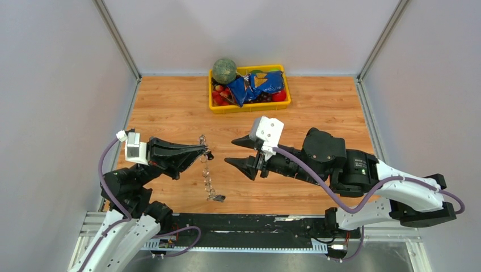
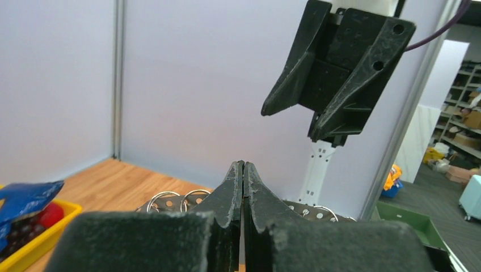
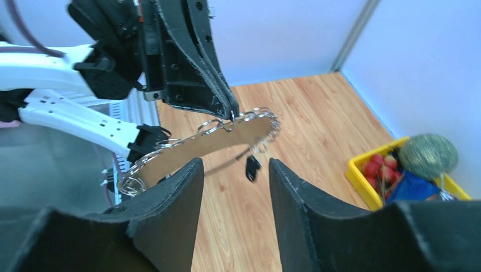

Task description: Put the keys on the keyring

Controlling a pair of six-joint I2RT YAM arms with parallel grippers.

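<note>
L gripper [image 1: 207,153]: fingers pinched shut on the keyring's wire, holding it up off the table.
Keyring [image 3: 266,116]: long flat tan strip w/ fringe of small rings, hung slanting btwn the two arms.
R gripper [image 1: 231,152]: fingers apart, nothing btwn them, tips facing the L gripper, just beside the strip.
Keys [image 3: 251,168]: two seen, black heads, dangled below the strip.
Yellow tray [image 1: 249,107]: far side of the table, w/ green ball [image 1: 224,71] & blue bag [image 1: 258,86].

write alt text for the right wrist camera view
The left gripper, shut, pinches a flat tan keyring edged with silver rings above a wooden table, and a black-headed key hangs below it. The right gripper frames the view from below with open fingers, and a filled yellow tray sits at the right.
</note>
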